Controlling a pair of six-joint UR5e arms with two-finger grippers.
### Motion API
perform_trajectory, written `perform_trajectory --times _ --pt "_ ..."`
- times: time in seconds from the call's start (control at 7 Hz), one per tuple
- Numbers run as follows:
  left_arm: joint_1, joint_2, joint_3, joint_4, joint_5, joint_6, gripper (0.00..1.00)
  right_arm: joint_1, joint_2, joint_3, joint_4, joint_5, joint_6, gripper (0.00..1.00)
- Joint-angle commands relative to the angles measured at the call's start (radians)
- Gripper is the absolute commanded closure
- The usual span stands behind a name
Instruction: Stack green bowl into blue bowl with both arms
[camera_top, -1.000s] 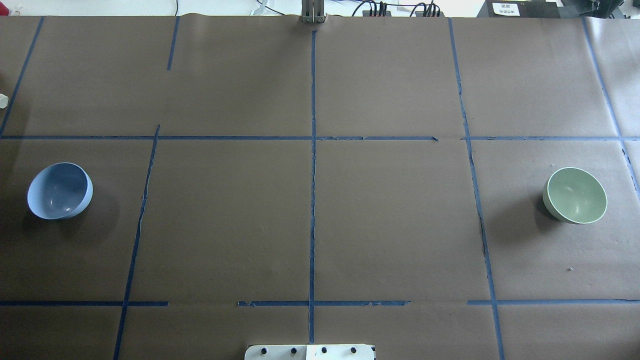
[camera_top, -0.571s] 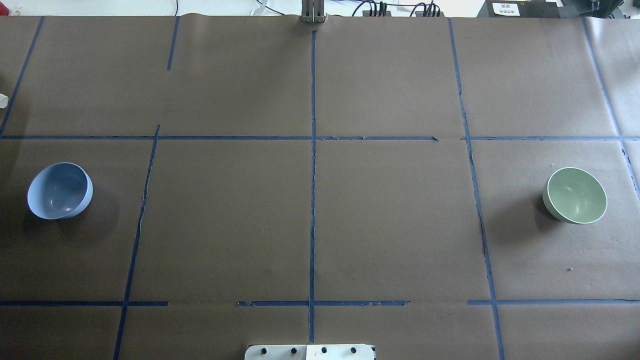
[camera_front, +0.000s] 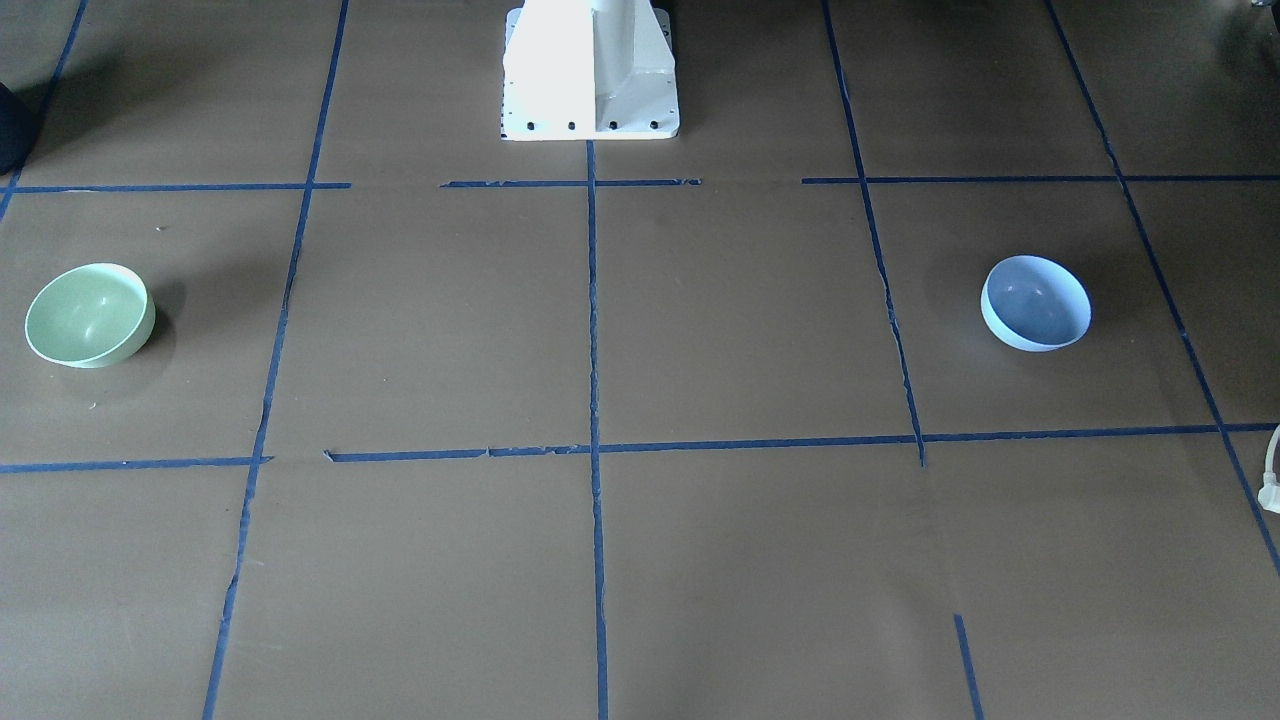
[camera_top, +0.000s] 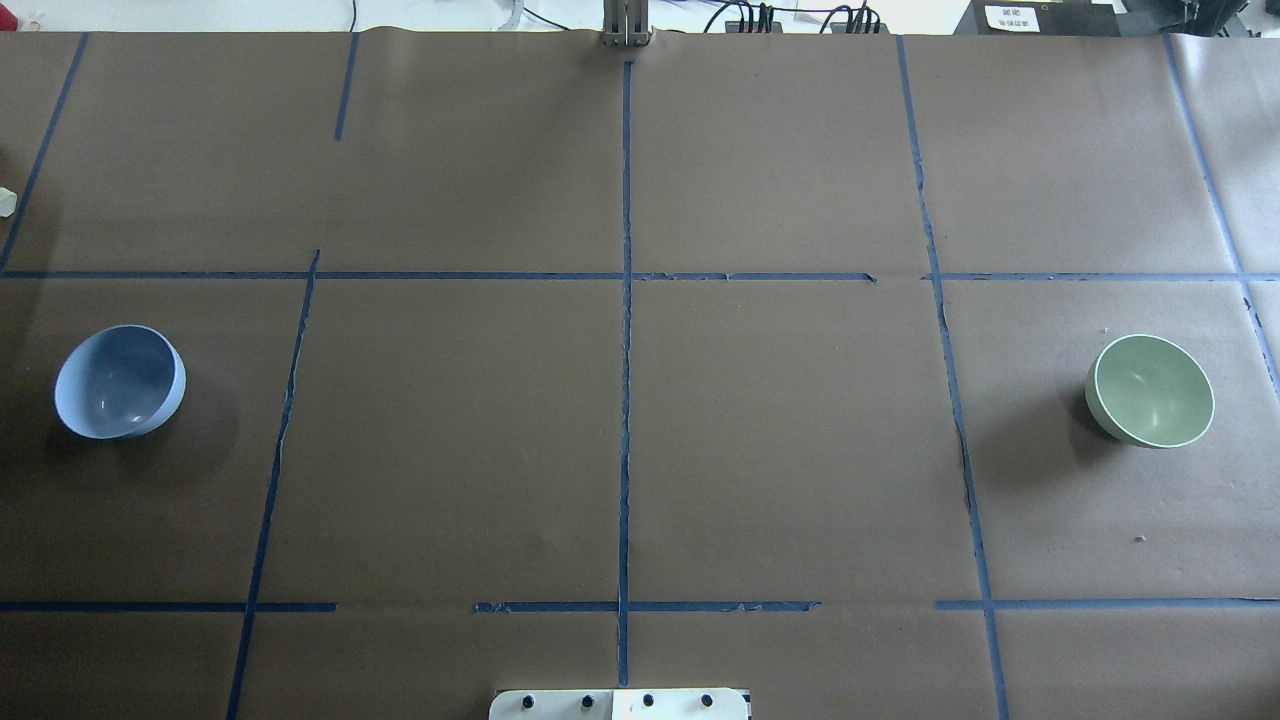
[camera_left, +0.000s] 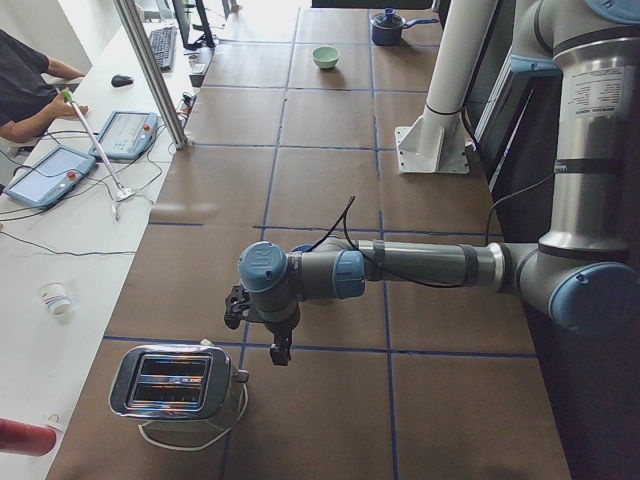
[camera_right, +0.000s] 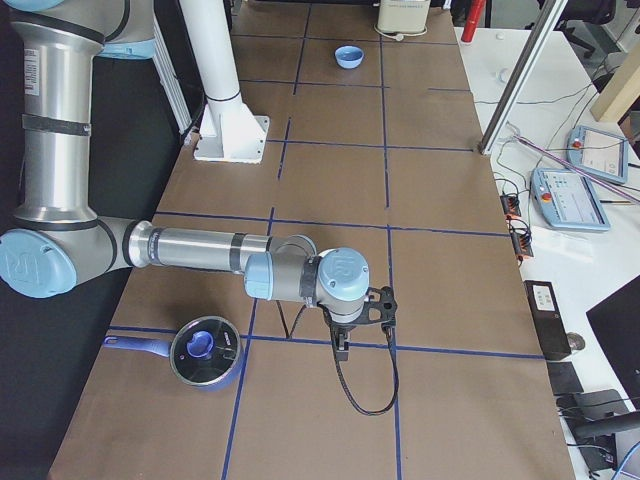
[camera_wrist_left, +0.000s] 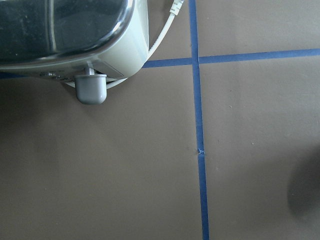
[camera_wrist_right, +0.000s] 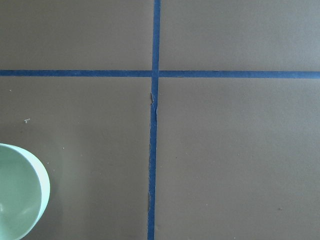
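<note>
A brown tabletop (camera_top: 780, 450) is shown with two bowls well apart; nothing has been stacked yet.
The left arm (camera_left: 420, 265) and right arm (camera_right: 200, 248) are held above it, empty. The blue bowl (camera_top: 120, 382) lies at the robot's left and the green bowl (camera_top: 1150, 390) at its right, both ungrasped. Whether the left pincer (camera_left: 281, 352) or right pincer (camera_right: 340, 350) is spread cannot be told.

Blue bowl (camera_top: 120, 382) sat on table (camera_top: 620, 450) toward robot's left end, green bowl (camera_top: 1150, 390) toward right end, well apart; toaster (camera_left: 175, 385) stood farther left.
</note>
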Motion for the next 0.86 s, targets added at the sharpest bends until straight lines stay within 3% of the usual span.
perform_trajectory --times 0.0,0.71 --pt "0.000 0.000 -0.001 0.000 0.001 0.000 0.00 0.001 -0.002 0.006 0.000 0.000 0.000 0.00" --pt "0.015 -0.023 -0.050 -0.006 -0.016 -0.022 0.00 0.001 0.014 0.026 0.000 0.001 0.003 0.00"
